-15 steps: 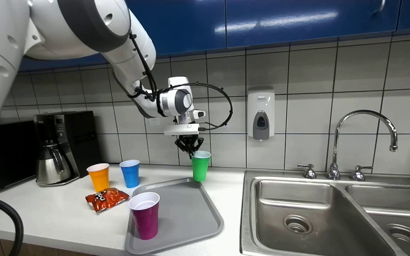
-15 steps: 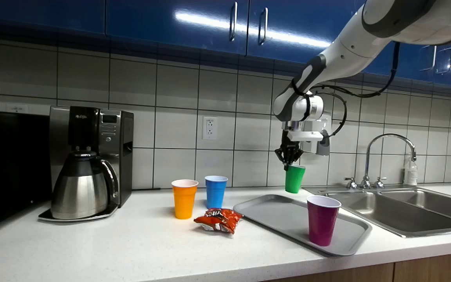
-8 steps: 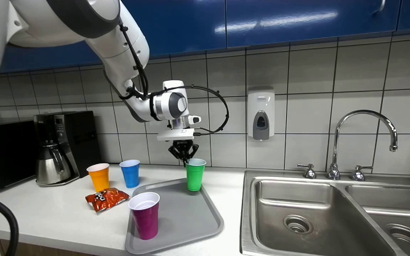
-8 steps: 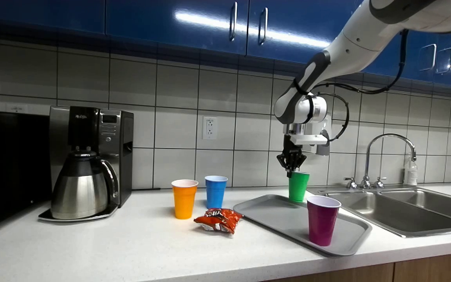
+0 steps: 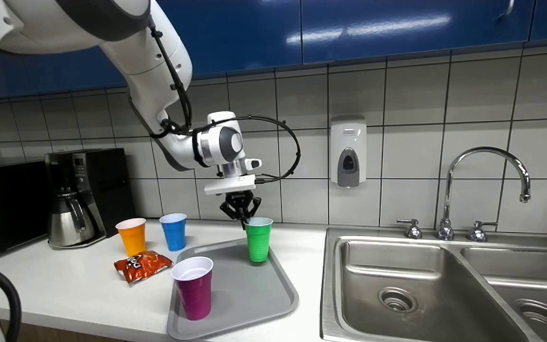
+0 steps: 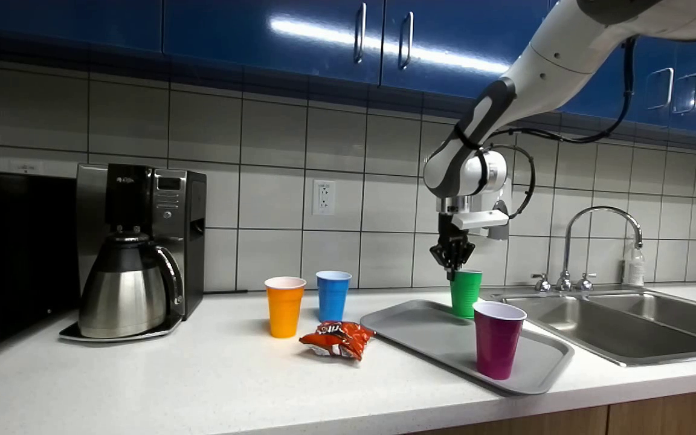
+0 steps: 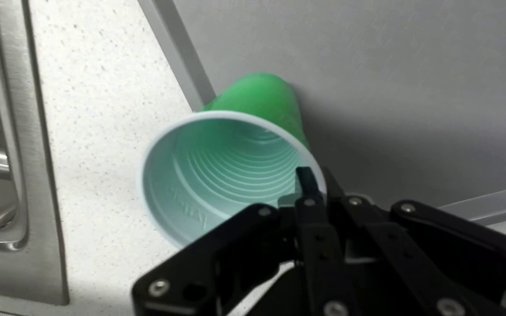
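Observation:
My gripper [image 7: 320, 182] is shut on the rim of a green cup [image 7: 259, 98], with one finger inside the cup and one outside. In both exterior views the cup [image 5: 259, 243] [image 6: 465, 295] hangs roughly upright from the gripper [image 5: 243, 224] [image 6: 451, 275], over the far part of a grey tray [image 5: 238, 292] [image 6: 438, 338]. Its base is at or just above the tray surface; I cannot tell whether they touch. A purple cup [image 5: 194, 294] [image 6: 497, 345] stands on the tray's near part.
Beside the tray lies a red snack bag [image 5: 142, 267]; an orange cup [image 5: 132, 239] and a blue cup [image 5: 174, 233] stand behind it. A coffee maker [image 6: 136, 260] is further along the counter. On the tray's opposite side is a steel sink [image 5: 330, 285] with a faucet [image 5: 448, 190].
Gripper and green cup have come down together and shifted from the tray's far edge inward over it. The grip on the rim is unchanged, and the other objects have stayed put.

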`<state>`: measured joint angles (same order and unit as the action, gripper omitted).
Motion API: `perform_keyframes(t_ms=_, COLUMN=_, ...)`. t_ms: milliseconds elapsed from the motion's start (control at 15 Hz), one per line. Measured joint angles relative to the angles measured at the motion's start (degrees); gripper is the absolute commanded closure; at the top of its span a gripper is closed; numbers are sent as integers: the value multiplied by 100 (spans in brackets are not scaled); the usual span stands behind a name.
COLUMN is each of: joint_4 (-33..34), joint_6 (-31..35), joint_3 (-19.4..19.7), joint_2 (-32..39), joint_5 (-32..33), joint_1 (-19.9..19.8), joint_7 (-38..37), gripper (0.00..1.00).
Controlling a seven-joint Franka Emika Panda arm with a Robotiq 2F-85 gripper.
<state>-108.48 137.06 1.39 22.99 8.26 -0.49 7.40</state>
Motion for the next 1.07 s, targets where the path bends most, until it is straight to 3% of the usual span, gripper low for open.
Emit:
perform_keyframes(t_ms=933, joint_4=-419, joint_6=538, joint_3=9, joint_2=-55, joint_5=144, joint_1=18, joint_7=0, gripper=99)
perform_keyframes(t_ms=1000, joint_4=-429, joint_6=553, joint_3=11, joint_2=-55, joint_5=152, joint_1=18, joint_7=0, gripper=70)
perform_keyframes(t_ms=1067, joint_4=-437, joint_6=562, joint_3=14, joint_2=-55, joint_5=166, joint_1=18, joint_7=0, gripper=69)
